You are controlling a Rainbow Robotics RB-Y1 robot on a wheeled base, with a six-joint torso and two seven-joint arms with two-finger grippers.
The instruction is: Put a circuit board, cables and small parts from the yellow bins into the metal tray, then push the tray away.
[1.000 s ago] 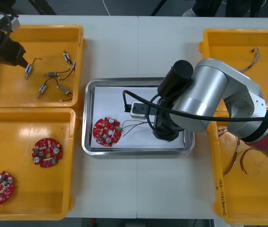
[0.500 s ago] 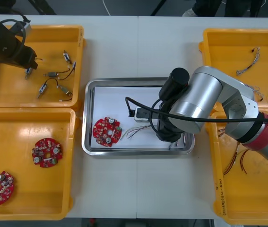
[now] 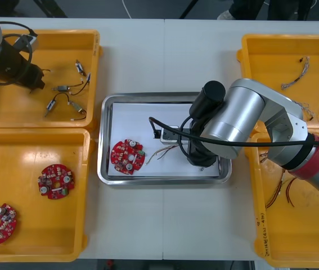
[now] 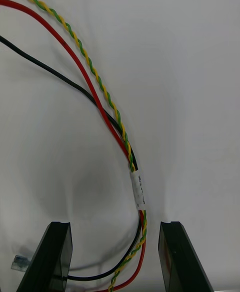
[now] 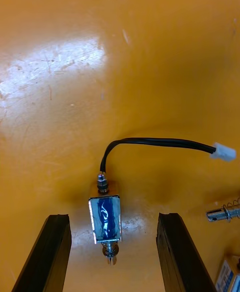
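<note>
The round red circuit board (image 3: 127, 157) lies in the near left corner of the shiny metal tray with the white inside (image 3: 148, 97). Just beside it, thin wire ends fan out from a bundle of red, black and green-and-yellow twisted cables (image 4: 138, 189). That bundle lies flat on the white lining, bound by a small white label. My right claw (image 4: 115, 229) hangs low over it, released, with one black finger on each side of the bundle and neither touching it. The tray sits in the middle of the light desk (image 3: 165, 56). My left claw (image 5: 114, 219) is down in the far left yellow plastic bin (image 3: 63, 39), also spread wide. Between its fingers, touching neither, lies a small metal part with a blue-wrapped body (image 5: 106, 212) on the bin floor. A black lead curls away from the part to a white plug. More small metal parts (image 3: 63, 88) are scattered in that bin. The near left bin (image 3: 35, 140) holds two further red boards (image 3: 56, 181). The right-hand bins (image 3: 272, 62) hold cables.
</note>
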